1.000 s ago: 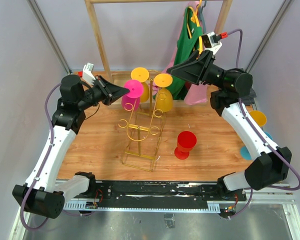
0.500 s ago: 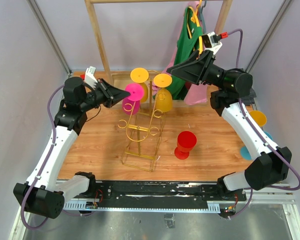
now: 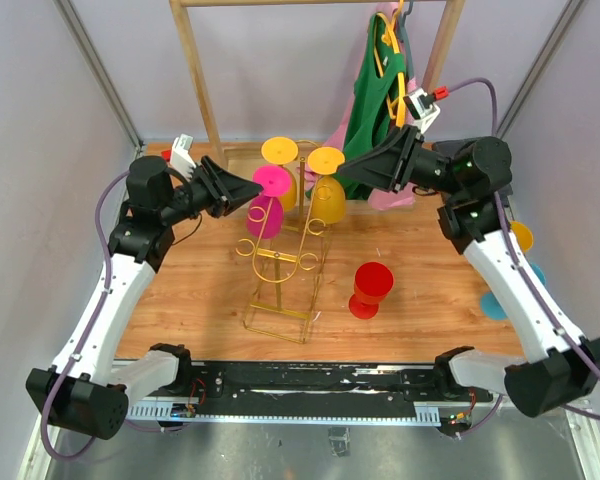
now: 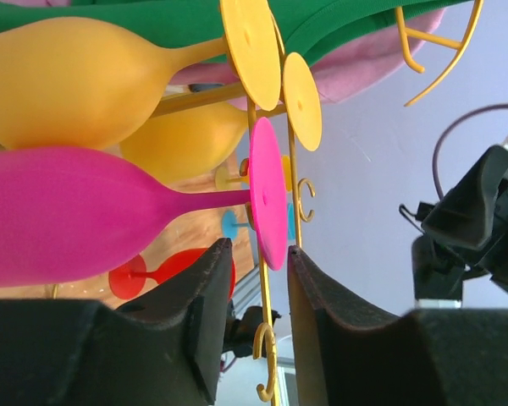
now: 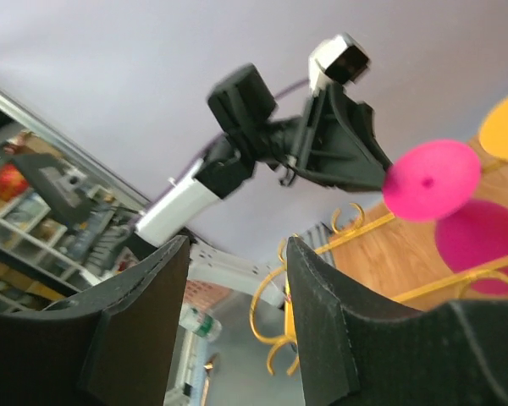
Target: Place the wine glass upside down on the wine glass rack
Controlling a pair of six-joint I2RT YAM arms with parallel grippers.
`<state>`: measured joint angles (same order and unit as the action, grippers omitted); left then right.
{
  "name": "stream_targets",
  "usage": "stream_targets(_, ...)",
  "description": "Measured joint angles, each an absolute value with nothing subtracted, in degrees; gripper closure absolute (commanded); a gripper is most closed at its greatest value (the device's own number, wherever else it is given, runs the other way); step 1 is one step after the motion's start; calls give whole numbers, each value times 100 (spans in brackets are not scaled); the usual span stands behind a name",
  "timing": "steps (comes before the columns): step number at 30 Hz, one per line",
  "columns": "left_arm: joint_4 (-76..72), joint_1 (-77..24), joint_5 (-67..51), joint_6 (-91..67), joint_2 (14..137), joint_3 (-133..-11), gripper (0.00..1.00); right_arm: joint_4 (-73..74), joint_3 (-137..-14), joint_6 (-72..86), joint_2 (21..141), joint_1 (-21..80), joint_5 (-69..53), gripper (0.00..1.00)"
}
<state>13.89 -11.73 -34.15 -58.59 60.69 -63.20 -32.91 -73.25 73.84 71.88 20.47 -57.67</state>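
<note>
The pink wine glass [image 3: 263,214] hangs upside down on the gold wine glass rack [image 3: 280,270], with its round foot [image 3: 270,181] on top. My left gripper [image 3: 251,187] is open at that foot. In the left wrist view the foot's edge [image 4: 268,194] pokes between the parted jaws of my left gripper [image 4: 257,249], with gold wire [image 4: 267,321] running through the gap. My right gripper [image 3: 343,170] is open beside a yellow glass's foot [image 3: 326,160]. Nothing lies between the jaws of my right gripper [image 5: 237,245], and the pink glass [image 5: 432,179] shows beyond them.
Two yellow glasses [image 3: 327,202] hang on the rack's far side. A red glass [image 3: 370,285] stands on the wooden table to the rack's right. Orange [image 3: 518,236] and blue [image 3: 494,306] glasses sit at the right edge. Behind stand a wooden rail frame [image 3: 198,80] and green clothes [image 3: 368,110].
My left gripper has opened off the pink glass's foot, and the glass now hangs lower on the rack. My right arm has shifted and its gripper has dropped slightly.
</note>
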Motion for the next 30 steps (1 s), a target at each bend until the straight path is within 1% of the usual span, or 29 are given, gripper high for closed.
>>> stream_targets(4, 1455, -1173, -3413, -5791, 6027, -6320, 55, -1166, -7404, 5769, 6552, 2045, -5688, 48)
stream_targets(7, 1608, -1175, -3409, -5714, 5992, -6361, 49, 84, -7476, 4862, 6213, 2047, -5537, 48)
stream_targets(12, 1861, -1177, -3350, -5551, 5946, -6576, 47, 2141, -7561, 3605, 5867, 2047, -5048, 48)
stream_targets(17, 2078, -1177, -3240, -5391, 5822, -6847, 46, 3791, -7561, 2676, 5693, 2047, -4305, 50)
stream_targets(23, 2484, -1177, -2947, -5074, 5749, -7352, 46, 5186, -7463, 1918, 5623, 2047, -3339, 51)
stream_targets(30, 2709, -1177, -2593, -4842, 5575, -7612, 46, 5850, -6906, 1562, 5601, 2073, -2488, 52)
